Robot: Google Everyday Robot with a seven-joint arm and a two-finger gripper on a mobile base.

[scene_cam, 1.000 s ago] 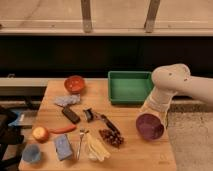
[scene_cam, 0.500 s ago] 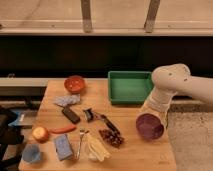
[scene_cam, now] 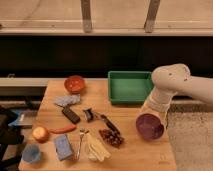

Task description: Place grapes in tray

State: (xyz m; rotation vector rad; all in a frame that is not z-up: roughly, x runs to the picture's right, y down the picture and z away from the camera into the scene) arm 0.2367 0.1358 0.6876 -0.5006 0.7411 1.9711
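Grapes (scene_cam: 111, 137) noted on the table (scene_cam: 140, 157), in front of the tray (scene_cam: 129, 88) and well apart from it (not yet placed inside). Gripper (scene_cam: 150, 116) found in front of the tray's right corner, right at a purple bowl (scene_cam: 150, 128); whether it is open or closed cannot be told. Orange bowl (scene_cam: 75, 83) seen left of the tray.
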